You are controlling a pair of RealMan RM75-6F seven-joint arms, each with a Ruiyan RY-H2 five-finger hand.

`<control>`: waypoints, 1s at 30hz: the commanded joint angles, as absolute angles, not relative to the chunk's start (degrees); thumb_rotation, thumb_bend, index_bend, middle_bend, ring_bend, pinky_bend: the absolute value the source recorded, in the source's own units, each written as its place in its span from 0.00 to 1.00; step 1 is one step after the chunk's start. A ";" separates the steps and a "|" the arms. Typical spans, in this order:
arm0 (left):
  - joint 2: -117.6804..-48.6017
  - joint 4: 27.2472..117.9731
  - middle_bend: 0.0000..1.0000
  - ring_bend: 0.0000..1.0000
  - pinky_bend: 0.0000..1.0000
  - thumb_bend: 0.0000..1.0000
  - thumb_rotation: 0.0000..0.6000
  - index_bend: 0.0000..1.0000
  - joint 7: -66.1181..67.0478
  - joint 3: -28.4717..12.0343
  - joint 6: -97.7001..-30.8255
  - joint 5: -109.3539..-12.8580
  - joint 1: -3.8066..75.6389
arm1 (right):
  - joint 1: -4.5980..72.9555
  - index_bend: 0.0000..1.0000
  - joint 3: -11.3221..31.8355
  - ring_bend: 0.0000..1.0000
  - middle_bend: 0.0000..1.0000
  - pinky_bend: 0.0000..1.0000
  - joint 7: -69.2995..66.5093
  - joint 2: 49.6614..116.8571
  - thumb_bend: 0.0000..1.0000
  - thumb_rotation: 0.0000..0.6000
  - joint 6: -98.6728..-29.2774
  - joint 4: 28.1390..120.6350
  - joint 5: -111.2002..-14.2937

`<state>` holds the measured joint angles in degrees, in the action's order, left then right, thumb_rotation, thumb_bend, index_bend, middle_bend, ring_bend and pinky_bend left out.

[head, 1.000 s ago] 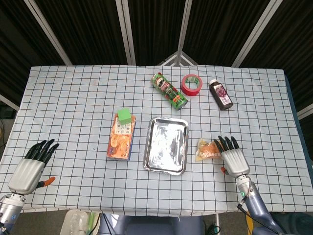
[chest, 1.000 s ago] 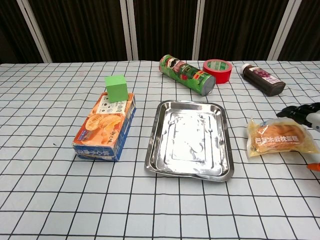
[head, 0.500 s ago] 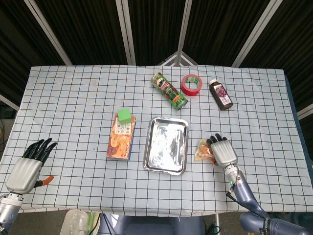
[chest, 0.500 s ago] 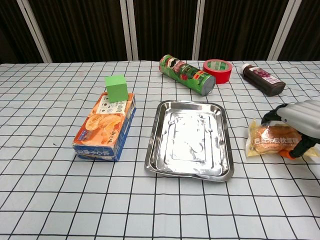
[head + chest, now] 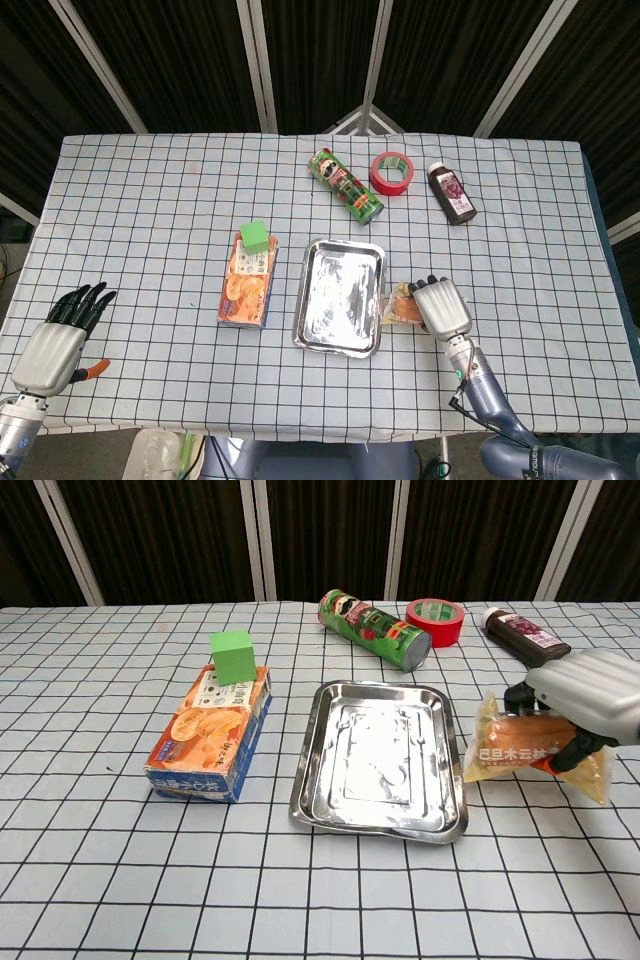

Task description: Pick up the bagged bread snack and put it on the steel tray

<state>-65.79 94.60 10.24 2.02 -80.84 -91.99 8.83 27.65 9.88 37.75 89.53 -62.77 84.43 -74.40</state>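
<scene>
The right hand (image 5: 590, 702) holds the bread bag (image 5: 520, 752) just off the tray's (image 5: 340, 295) 3 o'clock edge. In the chest view its dark fingers (image 5: 520, 695) curl over the top of the bag, with the thumb against the near side, and the bag looks lifted and tilted, its near corner close to the tray rim; whether any part touches the bench (image 5: 150, 200) cannot be told. In the head view the hand (image 5: 442, 307) covers most of the bag (image 5: 402, 308), which shows only as an orange patch between the hand and the tray.

The left hand (image 5: 58, 338) rests at the bench's 8 o'clock corner, well apart from everything, its fingers (image 5: 85, 303) spread and holding nothing. The chest view does not show it.

The steel tray lies in the middle of the bench. At its 9 o'clock lies an orange box (image 5: 248, 286), with a green cube (image 5: 256, 236) sitting on its far end. Towards 12 o'clock from the tray a green can (image 5: 345, 185) lies on its side, with a red tape roll (image 5: 392, 174) just beside it at 3 o'clock. A dark bottle (image 5: 452, 192) lies farther right, near the roll but apart from it.
</scene>
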 commanded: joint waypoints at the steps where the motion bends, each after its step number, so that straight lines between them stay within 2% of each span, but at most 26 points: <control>1: -65.78 94.57 0.00 0.00 0.09 0.08 1.00 0.00 10.19 2.05 -80.65 -91.99 8.93 | 29.96 0.72 11.69 0.43 0.56 0.61 42.08 90.01 0.40 1.00 -62.84 88.75 -72.83; 7: -65.61 94.55 0.00 0.00 0.09 0.08 1.00 0.00 9.74 2.05 -80.72 -92.12 8.97 | 35.54 0.72 15.46 0.43 0.56 0.61 50.55 95.10 0.40 1.00 -61.38 92.10 -66.96; 13: -65.26 94.34 0.00 0.00 0.09 0.08 1.00 0.00 8.61 1.98 -80.80 -92.09 9.01 | 41.54 0.72 17.51 0.43 0.56 0.61 59.07 103.37 0.40 1.00 -60.60 88.55 -59.05; 15: -65.13 94.31 0.00 0.00 0.09 0.08 1.00 0.00 8.22 2.07 -80.83 -92.28 9.02 | 43.39 0.69 18.00 0.43 0.56 0.61 60.75 106.10 0.40 1.00 -60.55 86.19 -57.10; 16: -65.08 94.29 0.00 0.00 0.09 0.08 1.00 0.00 8.10 2.11 -80.85 -92.40 9.03 | 44.03 0.64 18.21 0.42 0.54 0.61 61.25 107.13 0.40 1.00 -60.65 85.24 -56.40; 18: -64.98 94.19 0.00 0.00 0.09 0.08 1.00 0.00 7.74 2.23 -80.81 -92.67 9.09 | 45.33 0.41 18.57 0.36 0.43 0.58 61.86 109.39 0.40 1.00 -61.23 83.03 -55.11; 20: -64.92 94.09 0.00 0.00 0.09 0.08 1.00 0.00 7.48 2.26 -80.79 -92.76 9.13 | 45.92 0.11 18.34 0.21 0.25 0.50 62.30 110.44 0.40 1.00 -61.73 81.91 -54.38; 21: -64.89 94.04 0.00 0.00 0.09 0.08 1.00 0.00 7.35 2.25 -80.76 -92.78 9.17 | 46.13 0.04 18.18 0.15 0.18 0.45 62.60 110.74 0.40 1.00 -62.07 81.64 -53.96; 23: -64.88 93.99 0.00 0.00 0.09 0.08 1.00 0.00 7.21 2.24 -80.75 -92.78 9.19 | 46.15 0.00 17.89 0.03 0.05 0.35 63.14 110.85 0.40 1.00 -62.92 81.97 -53.15; 25: -64.91 94.01 0.00 0.00 0.09 0.08 1.00 0.00 7.25 2.30 -80.70 -92.86 9.22 | 45.86 0.00 17.65 0.00 0.00 0.28 64.18 110.23 0.38 1.00 -64.25 83.79 -51.84; 30: -65.29 94.04 0.00 0.00 0.09 0.08 1.00 0.00 8.34 2.36 -80.56 -92.94 9.24 | 44.02 0.00 16.42 0.00 0.00 0.23 68.57 105.75 0.33 1.00 -69.51 93.01 -48.89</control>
<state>-65.18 94.03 8.11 2.36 -80.62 -92.95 9.23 45.16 17.23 65.91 108.41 -66.44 88.17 -50.78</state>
